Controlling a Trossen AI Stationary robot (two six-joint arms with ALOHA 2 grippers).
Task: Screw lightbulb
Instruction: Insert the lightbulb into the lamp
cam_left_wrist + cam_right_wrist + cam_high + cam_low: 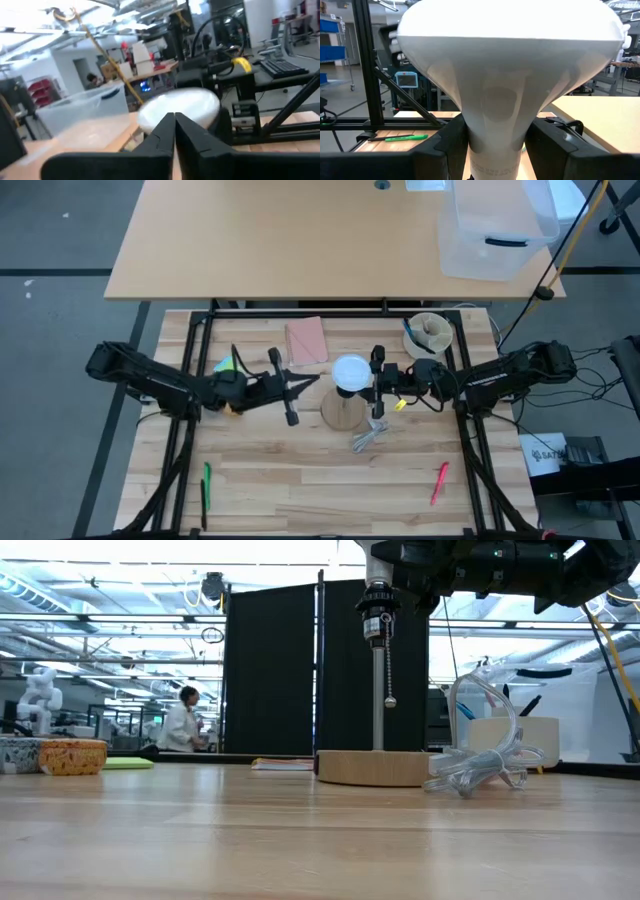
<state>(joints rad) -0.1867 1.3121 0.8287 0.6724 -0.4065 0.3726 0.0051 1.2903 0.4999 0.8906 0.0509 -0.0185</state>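
Note:
The white lightbulb (350,370) stands dome up over the lamp stand, a round wooden disc (343,412) with a metal post and a black socket (378,602) with a pull chain. My right gripper (372,385) reaches in from the table's right and is shut on the bulb (505,65). My left gripper (300,386) is shut and empty, level, just left of the bulb, its tips (174,120) pointing at the dome (182,107). In the low view only the bulb's lower neck shows, at the top edge. My right gripper pinches the bulb's tapering neck (495,130) between its two fingers (451,142), just below the dome. The fingers come level from the table's right side. The bulb stands upright above the socket; whether its screw base sits in the socket is hidden.
A coiled clear cable lies just in front of the wooden disc. A pink pad (307,340) and a white cup (430,332) are behind it. A green pen (206,485) and a red pen (438,483) lie near the front edge.

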